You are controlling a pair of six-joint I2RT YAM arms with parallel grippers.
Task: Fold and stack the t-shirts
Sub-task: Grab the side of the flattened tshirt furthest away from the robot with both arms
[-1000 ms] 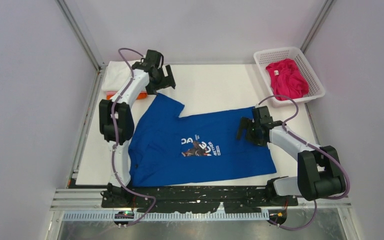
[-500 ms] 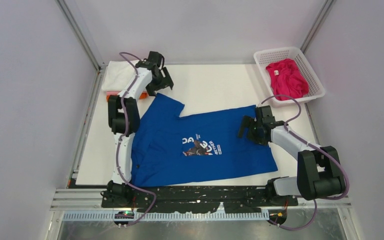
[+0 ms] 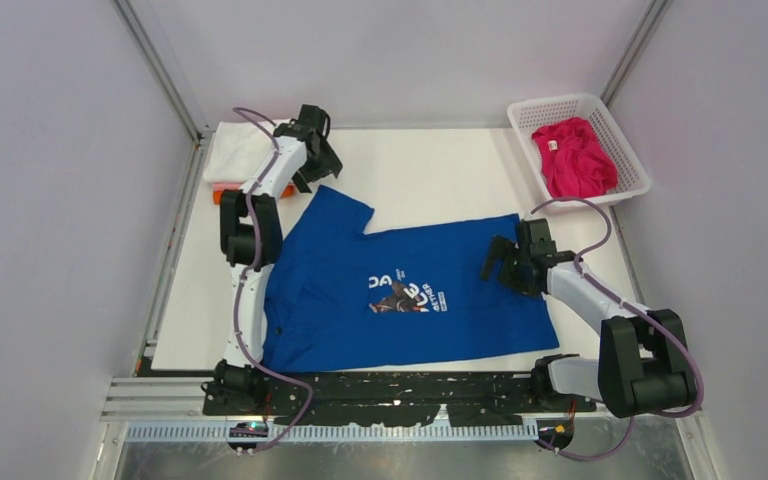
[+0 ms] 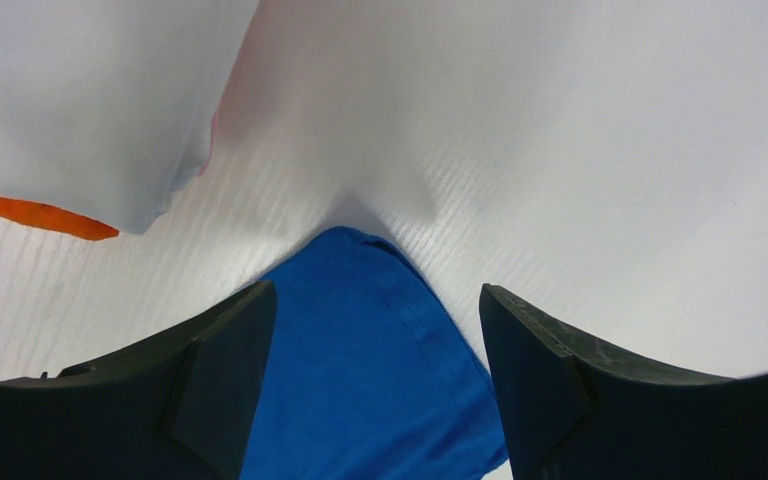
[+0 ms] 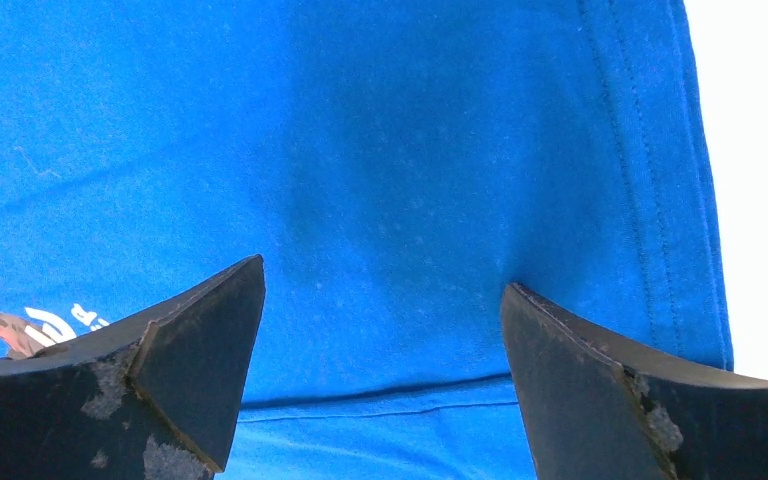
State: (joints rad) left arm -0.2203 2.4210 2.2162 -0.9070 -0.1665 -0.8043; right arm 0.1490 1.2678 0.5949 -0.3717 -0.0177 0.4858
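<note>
Two open grippers: my left gripper [image 4: 375, 292] straddles the sleeve tip of the blue shirt [image 3: 400, 290], and my right gripper [image 5: 380, 275] presses on it near its hem. The shirt lies flat on the table [image 3: 440, 160], ready for folding.

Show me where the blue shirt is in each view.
Top: blue shirt spread at the centre.
Left wrist: its sleeve at bottom centre, between the fingers.
Right wrist: fills nearly the whole picture.
Shared landmark: the white table.
</note>
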